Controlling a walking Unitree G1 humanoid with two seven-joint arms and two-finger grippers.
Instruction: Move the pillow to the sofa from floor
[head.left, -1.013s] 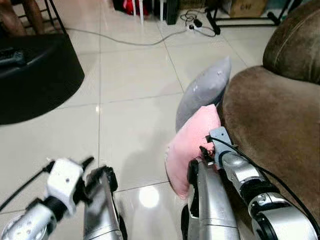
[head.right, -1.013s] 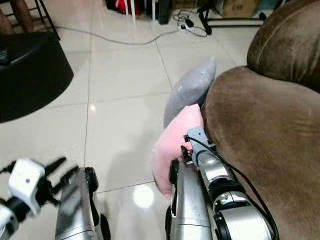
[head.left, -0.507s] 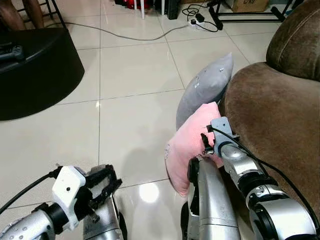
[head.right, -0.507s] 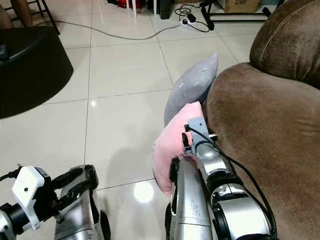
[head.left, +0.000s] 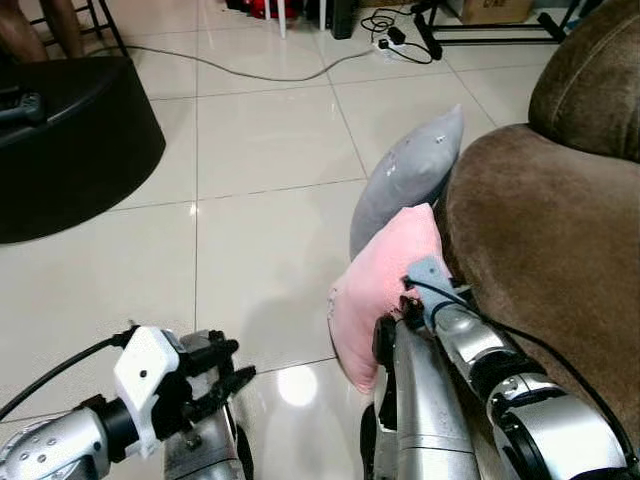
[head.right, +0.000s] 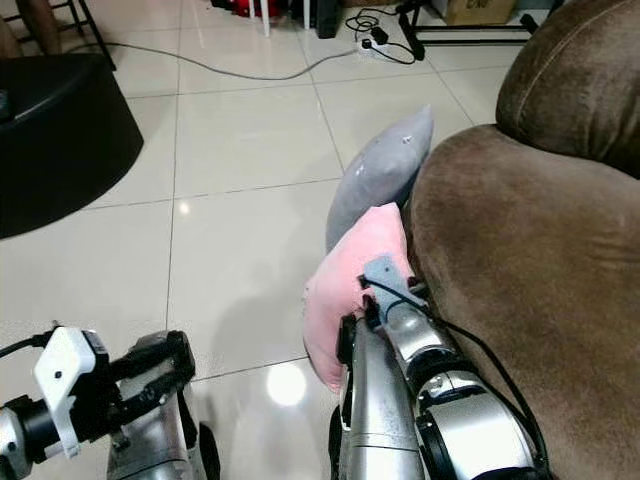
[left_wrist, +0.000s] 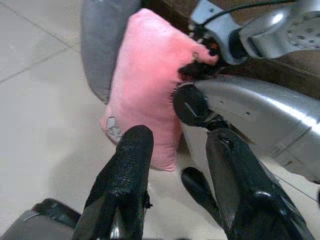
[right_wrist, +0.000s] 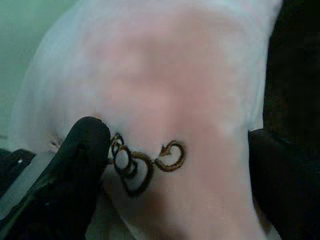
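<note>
Evidently the pink pillow (head.left: 385, 285) stands on the floor (head.left: 260, 190) against the sofa (head.left: 545, 250), beside a grey pillow (head.left: 405, 180). The right claw (right_wrist: 175, 165), spread wide, straddles it, so grasping is underway. Next comes closing and lifting; the left claw (left_wrist: 175, 165) waits open nearby.

- Two rounded, polished silver metal arms are seen, the left silver arm (head.left: 45, 450) and the right silver arm (head.left: 470, 345).
- A white block-shaped wrist housing (head.left: 145, 385) is fitted on the left arm, with a thin black cable (head.left: 50, 375) running from it.
- The left gripper (left_wrist: 175, 170) is made of two long black, rough-textured fingers (left_wrist: 125, 170).
- A grey-blue wrist block (head.left: 425, 272) and a looping black cable (head.left: 560, 360) are carried on the right arm.
- The right gripper (right_wrist: 175, 165) has matt black fingers (right_wrist: 75, 160).
</note>
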